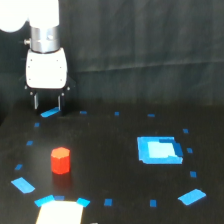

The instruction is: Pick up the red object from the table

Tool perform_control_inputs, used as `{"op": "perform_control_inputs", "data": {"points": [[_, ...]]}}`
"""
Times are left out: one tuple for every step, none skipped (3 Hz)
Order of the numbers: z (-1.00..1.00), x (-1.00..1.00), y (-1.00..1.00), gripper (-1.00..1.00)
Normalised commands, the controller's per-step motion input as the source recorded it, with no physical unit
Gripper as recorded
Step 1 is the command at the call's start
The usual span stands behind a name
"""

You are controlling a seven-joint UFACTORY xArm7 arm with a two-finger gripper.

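Note:
The red object (pixel 60 160) is a small red-orange faceted block standing upright on the black table (pixel 110 160) at the exterior view's lower left. My gripper (pixel 48 102) hangs from the white arm at the upper left, well behind and above the block. Its two dark fingers (pixel 36 101) point down, stand apart and hold nothing. A blue mark lies just under the fingertips.
A large bright blue patch (pixel 158 150) lies on the table at the right. Blue patches lie at the lower right (pixel 192 196) and lower left (pixel 23 185). A pale rectangle (pixel 60 212) sits at the bottom edge. Small blue tape marks dot the surface.

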Motion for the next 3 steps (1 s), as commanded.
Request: {"op": "perform_control_inputs", "data": {"points": [[-1.0,0.82,-1.0,0.71],[-1.0,0.86,-1.0,1.0],[-0.9,0.63,-1.0,1.0]]}}
